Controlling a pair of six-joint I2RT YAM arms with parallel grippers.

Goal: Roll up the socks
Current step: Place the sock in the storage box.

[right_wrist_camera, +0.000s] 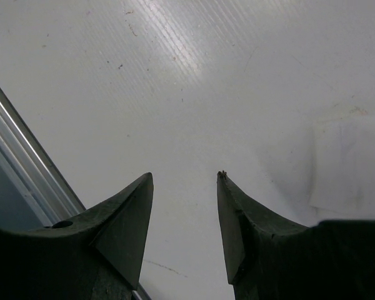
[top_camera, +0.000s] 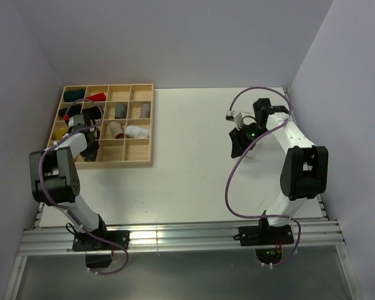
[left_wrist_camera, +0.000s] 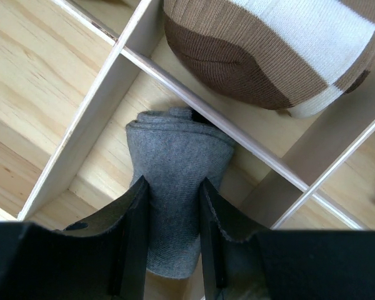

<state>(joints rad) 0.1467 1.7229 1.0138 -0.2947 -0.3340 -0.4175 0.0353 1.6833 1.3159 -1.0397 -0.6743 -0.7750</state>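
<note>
A rolled grey sock [left_wrist_camera: 175, 162] lies in a compartment of the wooden tray [left_wrist_camera: 106, 94]; no stripes show on it. My left gripper [left_wrist_camera: 172, 187] is shut on this roll, one finger pressed on each side. In the top view the left gripper [top_camera: 90, 147] hangs over the tray's near-left compartments and hides the roll. A white roll [top_camera: 136, 131] lies in a compartment further right. My right gripper [right_wrist_camera: 185, 177] is open and empty above the bare white table; in the top view the right gripper [top_camera: 240, 142] is at the right middle.
The wooden tray [top_camera: 151, 125] stands at the back left with several cloth rolls in it. A brown-and-white striped roll [left_wrist_camera: 269, 50] fills the compartment beside the grey one. A metal rail [right_wrist_camera: 25, 162] runs along the table's edge near the right gripper.
</note>
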